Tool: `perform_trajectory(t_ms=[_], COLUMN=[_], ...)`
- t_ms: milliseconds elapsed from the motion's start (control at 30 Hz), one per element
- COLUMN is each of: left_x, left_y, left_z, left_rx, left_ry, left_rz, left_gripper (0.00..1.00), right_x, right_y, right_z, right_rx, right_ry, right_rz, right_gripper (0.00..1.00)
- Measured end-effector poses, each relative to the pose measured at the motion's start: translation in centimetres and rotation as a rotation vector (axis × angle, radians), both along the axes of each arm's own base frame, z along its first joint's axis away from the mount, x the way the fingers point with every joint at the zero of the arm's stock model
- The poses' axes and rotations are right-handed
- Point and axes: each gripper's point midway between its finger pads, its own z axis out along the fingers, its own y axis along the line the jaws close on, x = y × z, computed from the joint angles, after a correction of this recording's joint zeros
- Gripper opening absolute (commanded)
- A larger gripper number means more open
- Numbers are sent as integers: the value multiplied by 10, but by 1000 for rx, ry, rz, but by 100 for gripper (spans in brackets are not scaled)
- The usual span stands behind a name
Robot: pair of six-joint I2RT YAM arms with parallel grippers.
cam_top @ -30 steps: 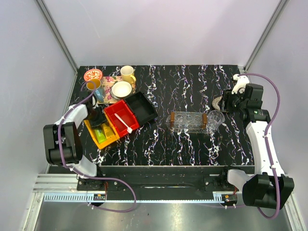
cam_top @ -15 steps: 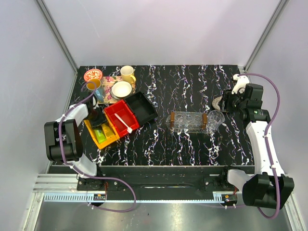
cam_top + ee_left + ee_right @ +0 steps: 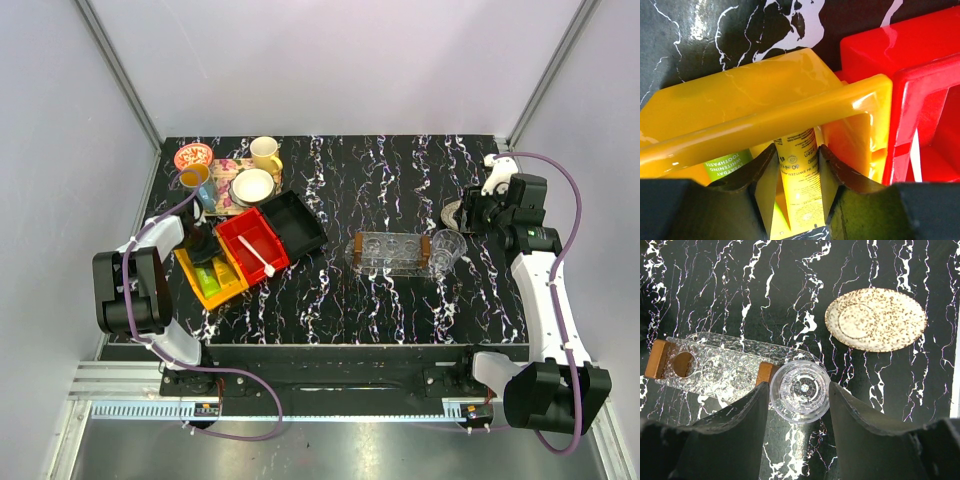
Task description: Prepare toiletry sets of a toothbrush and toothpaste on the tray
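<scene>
In the left wrist view my left gripper (image 3: pixel 797 152) reaches down into the yellow bin (image 3: pixel 740 100), closing on the orange-yellow toothpaste (image 3: pixel 799 175), a finger on either side of it. A lime green toothpaste tube (image 3: pixel 727 162) lies just left of it. The white toothbrush (image 3: pixel 256 253) lies in the red bin (image 3: pixel 250 243). The clear tray with holes and wooden end blocks lies mid-table. My right gripper (image 3: pixel 799 390) hovers open above a clear cup (image 3: pixel 800 390) at the tray's right end, touching nothing.
A black bin (image 3: pixel 297 225) sits right of the red one. A floral tray (image 3: pixel 225 180) with mugs and bowls stands at the back left. A speckled saucer (image 3: pixel 876 318) lies beyond the clear cup, near the right arm.
My left gripper's fingers have drawn in on the orange-yellow tube. The right arm has not moved.
</scene>
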Motion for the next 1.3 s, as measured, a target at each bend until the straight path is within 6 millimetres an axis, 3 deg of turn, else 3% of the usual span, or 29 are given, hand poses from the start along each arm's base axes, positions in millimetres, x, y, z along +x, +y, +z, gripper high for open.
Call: perform_trajectory(t_ms=[567, 1000, 1200, 1300], left_x=[-3, -3, -7, -5], left_y=[-2, -2, -8, -11], left_z=[13, 67, 90, 104], left_rx=[-24, -34, -50, -62], left_ry=[-11, -163, -236, -271], left_rz=[-32, -72, -92, -93], left_gripper=[15, 8, 6, 0], right_x=[0, 0, -5, -8], right_y=[0, 2, 14, 24], right_z=[0, 0, 9, 18], right_rx=[0, 6, 37, 60], right_ry=[0, -1, -25, -38], right_rz=[1, 12, 73, 127], right_gripper=[57, 62, 65, 66])
